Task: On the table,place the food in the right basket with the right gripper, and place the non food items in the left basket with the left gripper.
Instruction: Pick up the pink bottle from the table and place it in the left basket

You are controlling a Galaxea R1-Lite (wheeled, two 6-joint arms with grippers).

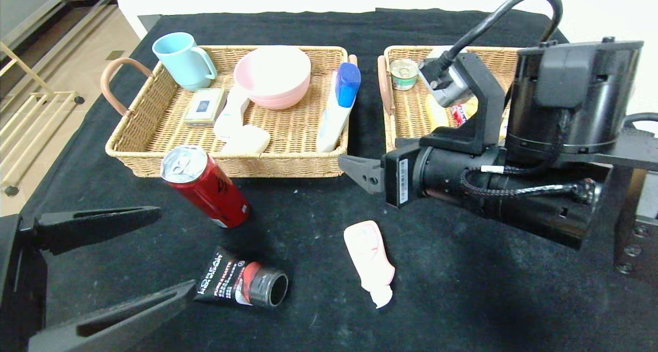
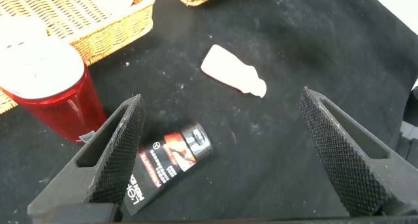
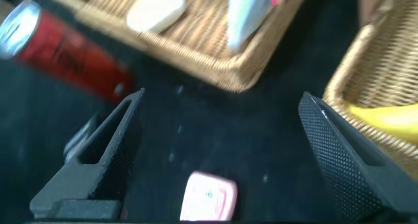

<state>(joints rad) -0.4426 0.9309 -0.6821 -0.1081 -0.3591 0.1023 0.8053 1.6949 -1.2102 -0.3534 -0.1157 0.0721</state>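
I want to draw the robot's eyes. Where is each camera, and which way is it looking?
Head view: on the head, looking down at the table; both grippers show, left gripper, right gripper.
Left wrist view: on the left arm, facing the black tube between its open fingers.
Right wrist view: on the right arm, over the pink bottle.
All see the red can.

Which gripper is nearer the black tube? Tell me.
Left. The left gripper is open right beside the black tube; the right gripper hangs farther off, above the table between the baskets.
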